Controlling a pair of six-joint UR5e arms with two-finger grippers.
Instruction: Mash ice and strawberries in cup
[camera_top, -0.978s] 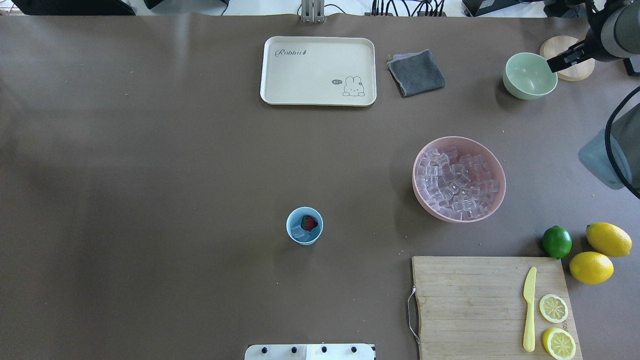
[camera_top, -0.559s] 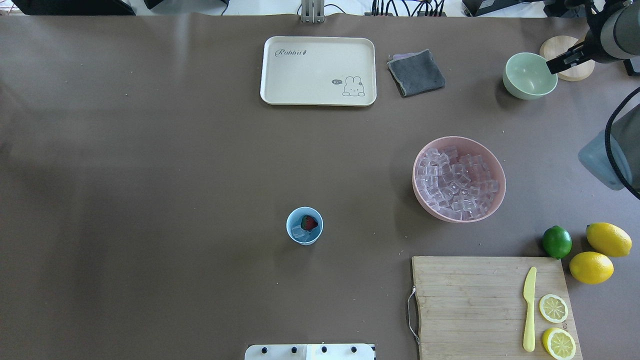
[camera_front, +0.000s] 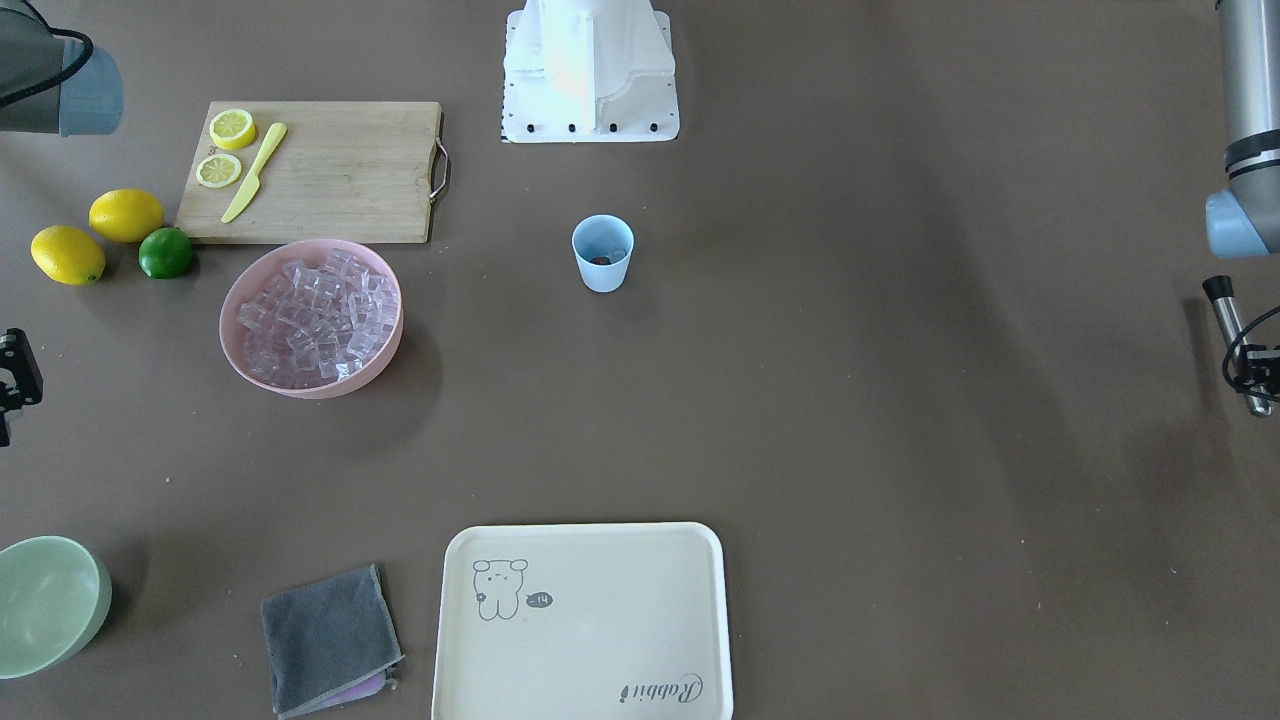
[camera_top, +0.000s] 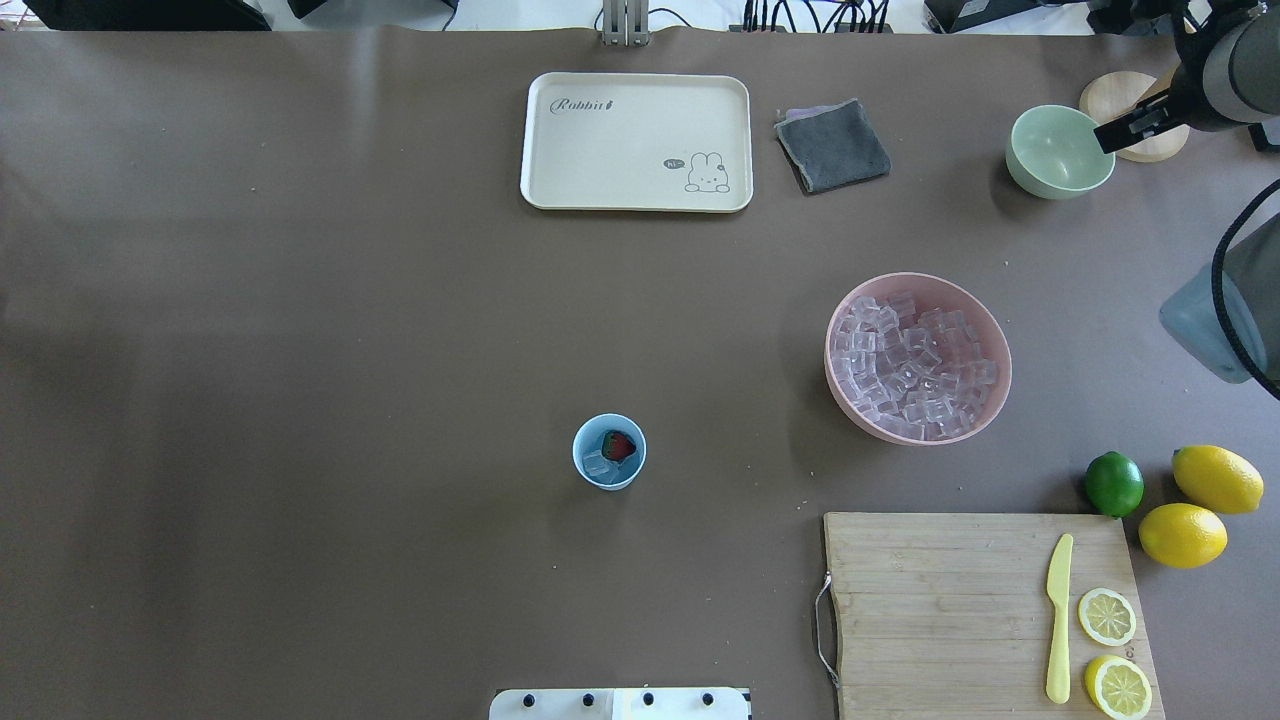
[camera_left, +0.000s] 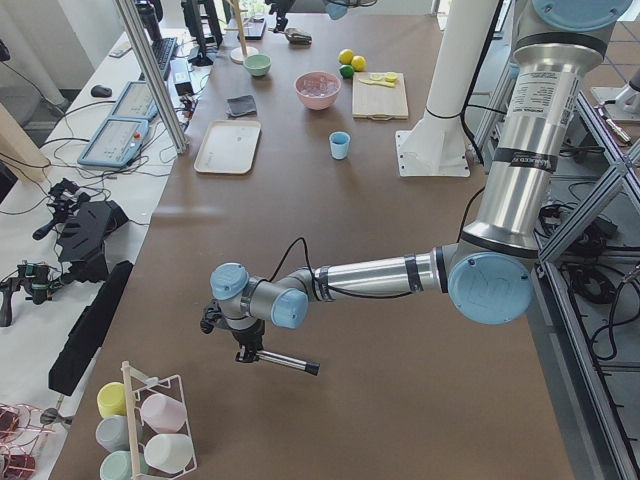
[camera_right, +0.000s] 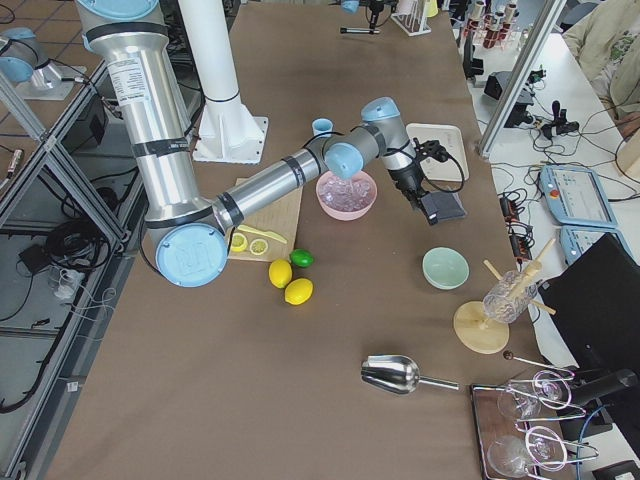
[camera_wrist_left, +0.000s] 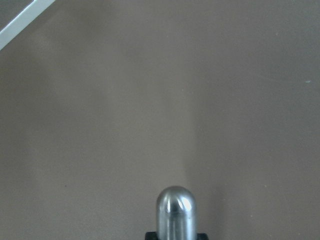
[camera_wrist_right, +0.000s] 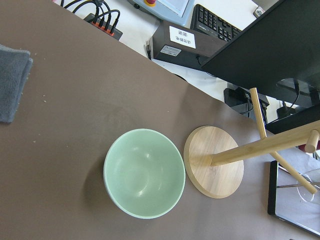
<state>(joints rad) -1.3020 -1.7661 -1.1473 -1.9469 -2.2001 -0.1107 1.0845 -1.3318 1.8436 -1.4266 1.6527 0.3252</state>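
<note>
My left claw (camera_left: 245, 348) is shut tight on the shiny metal masher (camera_left: 282, 362). I hold it low over the bare end of the table (camera_top: 300, 400), out on my left side. The masher lies almost flat, like a pencil on a desk, with its black tip pointing back toward my base.

The blue cup (camera_top: 609, 452) stands up straight in the middle of the table, well apart from my claw and off to my right. The red strawberry (camera_top: 620, 446) sits inside it, touching some ice (camera_top: 596, 464).

I think I must lower the masher to the table here and let it go.

Past the cup is the pink bowl (camera_top: 830, 345), full of more ice. Farthest off, my right claw (camera_top: 1125, 128) hangs beside the green bowl (camera_top: 1012, 150). It is wide open, and it looks no nearer the cup.
</note>
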